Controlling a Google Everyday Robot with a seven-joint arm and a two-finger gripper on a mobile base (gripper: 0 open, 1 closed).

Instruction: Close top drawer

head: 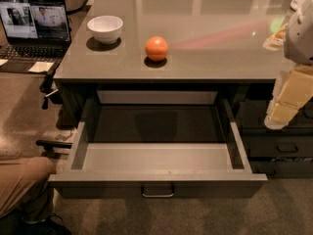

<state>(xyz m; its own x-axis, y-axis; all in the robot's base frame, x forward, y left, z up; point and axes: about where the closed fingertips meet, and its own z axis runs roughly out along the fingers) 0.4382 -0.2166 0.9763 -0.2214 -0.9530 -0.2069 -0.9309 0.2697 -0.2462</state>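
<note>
One wide, shallow dark grey top drawer [156, 158] stands pulled far out from under the glossy grey countertop [220, 43]. Its lighter grey inner tray holds nothing, and its small metal loop handle [157, 192] sits mid-front, facing the camera. The closing step is judged not yet begun, as nothing touches the drawer.

The robot's cream and white gripper [283, 109] hangs at the right edge of the view, beside the drawer's right wall and above the level of its front panel. It is clear of the drawer and in front of the dark lower drawer fronts [279, 148] of the neighbouring unit. It is fully open, and no object is seen in its hold.

On the countertop a white ceramic bowl [105, 28] and a round orange fruit [156, 48] stand apart from each other. Both are well back from the drawer's path.

By my judgement, the next move requires bringing the gripper leftward and down to the front panel near the handle. A straight push toward the cabinet should follow. A push at the right corner alone risks skewing the drawer on its runners.
</note>
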